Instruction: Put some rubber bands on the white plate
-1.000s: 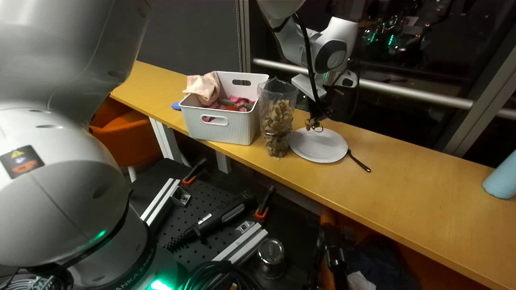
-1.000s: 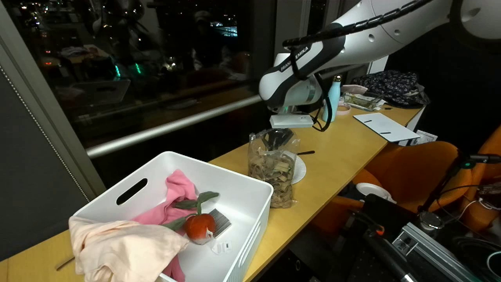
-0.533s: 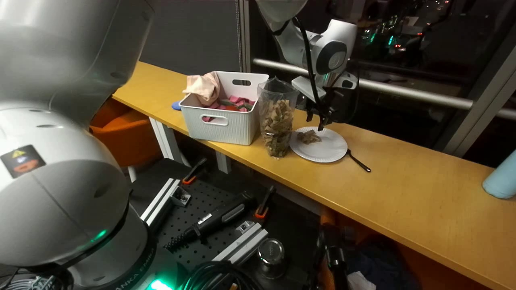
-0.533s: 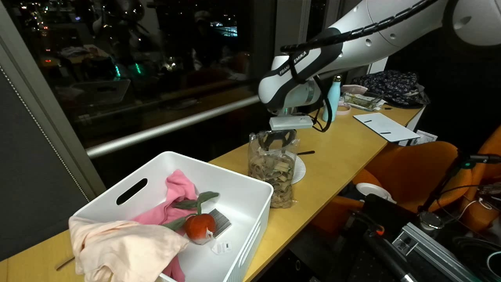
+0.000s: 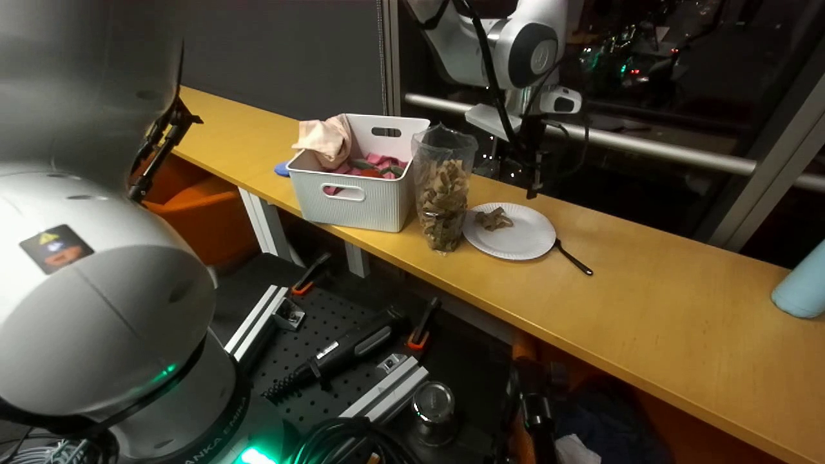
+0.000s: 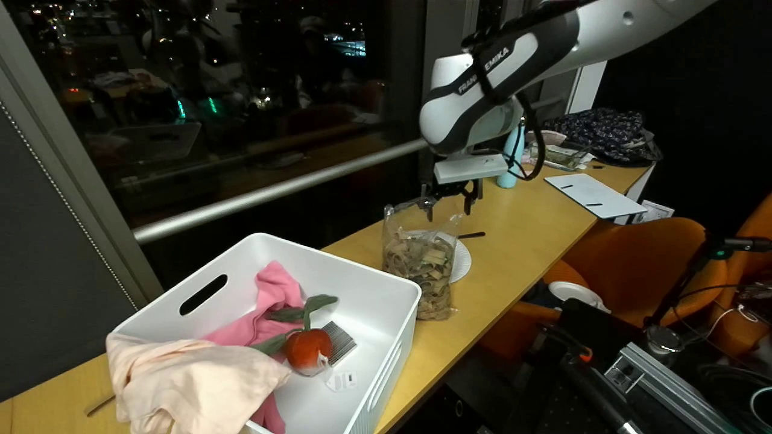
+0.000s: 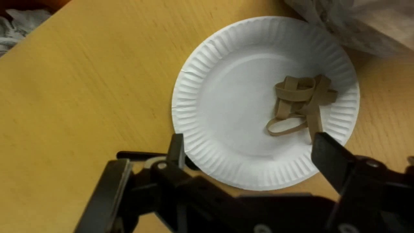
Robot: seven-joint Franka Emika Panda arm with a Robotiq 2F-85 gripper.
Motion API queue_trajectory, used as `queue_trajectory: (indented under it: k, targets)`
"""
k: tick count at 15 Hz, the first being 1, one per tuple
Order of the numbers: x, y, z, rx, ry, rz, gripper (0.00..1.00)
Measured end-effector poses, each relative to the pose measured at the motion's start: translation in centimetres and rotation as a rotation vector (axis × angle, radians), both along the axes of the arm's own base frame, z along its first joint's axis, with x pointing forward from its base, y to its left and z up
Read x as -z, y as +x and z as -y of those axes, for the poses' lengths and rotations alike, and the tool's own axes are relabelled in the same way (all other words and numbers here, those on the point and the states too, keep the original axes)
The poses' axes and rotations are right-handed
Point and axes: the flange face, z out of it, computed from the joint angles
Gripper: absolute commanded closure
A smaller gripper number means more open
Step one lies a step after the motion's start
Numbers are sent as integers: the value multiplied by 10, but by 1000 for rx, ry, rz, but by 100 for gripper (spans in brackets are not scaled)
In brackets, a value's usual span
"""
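Observation:
A small tangle of tan rubber bands (image 7: 315, 108) lies on the white plate (image 7: 236, 97), towards the rim nearest the bag. In an exterior view the same rubber bands (image 5: 495, 220) show on the plate (image 5: 525, 240). My gripper (image 7: 248, 137) is open above the plate, fingers wide apart with nothing between them; an exterior view shows the gripper (image 6: 449, 214) raised behind the clear bag. More rubber bands fill that upright clear bag (image 5: 443, 200), which stands beside the plate and hides part of it in an exterior view (image 6: 429, 271).
A white basket (image 5: 348, 206) with cloths and a red fruit-like item stands past the bag. The dark handle (image 5: 573, 258) of a utensil sticks out from the plate's edge. A light blue bottle (image 6: 512, 150) stands further along the table. A metal rail (image 5: 664, 151) runs along the window.
One second ago my gripper held the rubber bands over the plate. It has opened and let them drop onto the plate, then risen and moved slightly away from the bag.

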Motion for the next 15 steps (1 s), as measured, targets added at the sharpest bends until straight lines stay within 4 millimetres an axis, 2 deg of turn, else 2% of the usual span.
queue_trajectory:
  k: [3, 5, 6, 9, 10, 12, 15]
  targets:
    - [-51, -23, 2, 12, -38, 38, 0]
    - [-82, -37, -6, 2, -58, 69, 3]
    - [-96, -42, -12, -6, -68, 85, 7]
    - [-134, -49, -43, -44, -86, 138, 11]
    - [-144, -49, -55, -60, -86, 157, 30]
    - [-163, -48, -83, -100, -79, 193, 37]
    - [-177, -44, -121, -161, -69, 222, 62]
